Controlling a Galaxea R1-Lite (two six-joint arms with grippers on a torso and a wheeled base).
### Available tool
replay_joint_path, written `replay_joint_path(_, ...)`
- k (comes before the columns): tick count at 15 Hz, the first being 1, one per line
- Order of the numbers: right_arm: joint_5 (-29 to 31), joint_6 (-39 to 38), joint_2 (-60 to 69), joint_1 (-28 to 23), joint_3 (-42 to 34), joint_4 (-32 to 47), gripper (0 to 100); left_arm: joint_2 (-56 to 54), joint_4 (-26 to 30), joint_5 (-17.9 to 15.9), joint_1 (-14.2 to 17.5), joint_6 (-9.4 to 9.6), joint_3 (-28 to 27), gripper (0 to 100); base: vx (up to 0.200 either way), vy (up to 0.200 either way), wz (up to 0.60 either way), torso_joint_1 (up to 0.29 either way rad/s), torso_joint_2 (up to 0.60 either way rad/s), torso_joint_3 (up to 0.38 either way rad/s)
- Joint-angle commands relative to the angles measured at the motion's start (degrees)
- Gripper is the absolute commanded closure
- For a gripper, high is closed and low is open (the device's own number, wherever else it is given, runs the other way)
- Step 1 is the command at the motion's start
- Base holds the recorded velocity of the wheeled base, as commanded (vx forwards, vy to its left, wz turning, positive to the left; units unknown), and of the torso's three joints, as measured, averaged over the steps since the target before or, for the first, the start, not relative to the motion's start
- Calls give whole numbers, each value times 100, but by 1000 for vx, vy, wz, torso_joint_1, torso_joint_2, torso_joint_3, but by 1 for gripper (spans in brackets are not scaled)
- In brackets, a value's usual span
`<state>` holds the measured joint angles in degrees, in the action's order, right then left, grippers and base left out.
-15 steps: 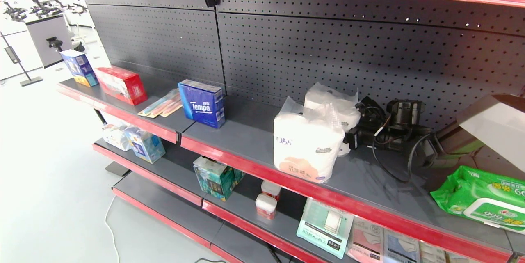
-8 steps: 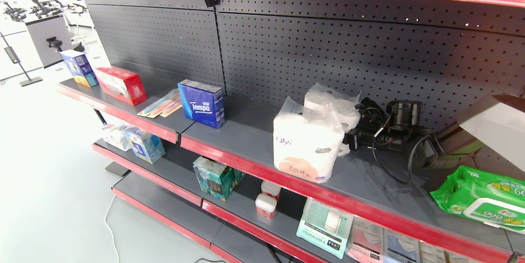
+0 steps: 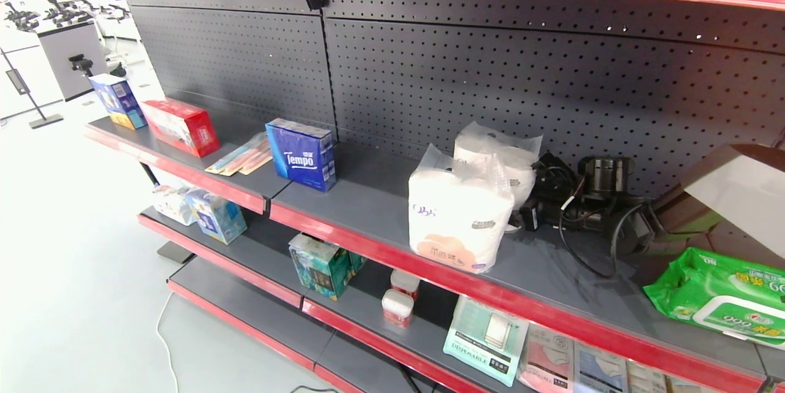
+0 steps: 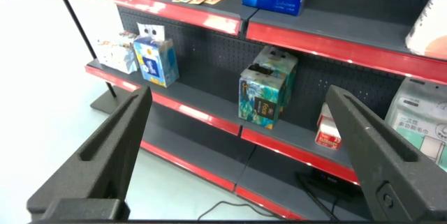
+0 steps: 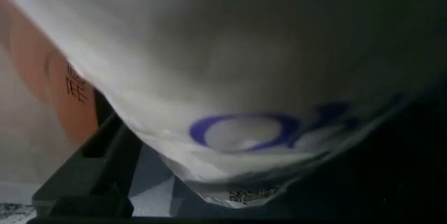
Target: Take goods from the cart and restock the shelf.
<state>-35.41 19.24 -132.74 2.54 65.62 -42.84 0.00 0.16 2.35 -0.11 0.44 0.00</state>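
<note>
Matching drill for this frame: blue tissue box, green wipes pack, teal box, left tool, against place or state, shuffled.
1. blue tissue box
2. green wipes pack
3. teal box
4. left tool

A. open, holding nothing
B. one level below the shelf board
C. at the robot's right end of that board
D. on that board, beside the flat pink packs

Pairs: 1-D, 2-C, 3-B, 4-A.
</note>
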Motion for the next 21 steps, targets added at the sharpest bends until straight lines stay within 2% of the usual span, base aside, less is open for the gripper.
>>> replay_joint_path(1,-18,27,135,-43,-67,-58,0,0,-7,2,2,0,0,0,0,0,0,0,0,0)
replay_joint_path(5,-18,63,460,-131,-252,-49,0,0,2,2,2,0,0,0,0,0,0,0,0,0)
replay_joint_path(13,-18,80,1541,-614,-1166,-32,0,0,-7,2,2,0,0,0,0,0,0,0,0,0)
replay_joint_path(21,-27,107,2798,-1194,-2396,-32,0,0,2,2,2,0,0,0,0,0,0,0,0,0)
